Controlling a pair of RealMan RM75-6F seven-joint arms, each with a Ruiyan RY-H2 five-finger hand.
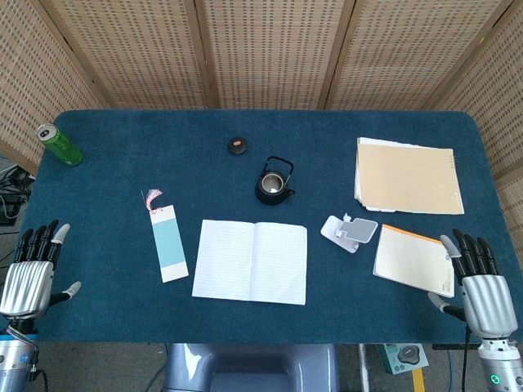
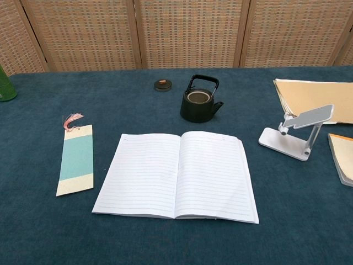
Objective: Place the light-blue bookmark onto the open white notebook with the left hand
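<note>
The light-blue bookmark (image 1: 168,243) (image 2: 75,159) with a pink tassel lies flat on the blue table, just left of the open white notebook (image 1: 251,261) (image 2: 176,174). My left hand (image 1: 31,273) hovers at the table's front left corner, fingers apart, holding nothing, well left of the bookmark. Over at the front right edge, my right hand (image 1: 478,287) is likewise empty with its fingers spread. Neither hand shows in the chest view.
A black teapot (image 1: 273,183) (image 2: 200,102) stands behind the notebook, its lid (image 1: 237,146) further back. A green can (image 1: 59,144) sits far left. A white phone stand (image 1: 350,233) (image 2: 298,134), a small notebook (image 1: 415,260) and a stack of tan folders (image 1: 407,175) lie right.
</note>
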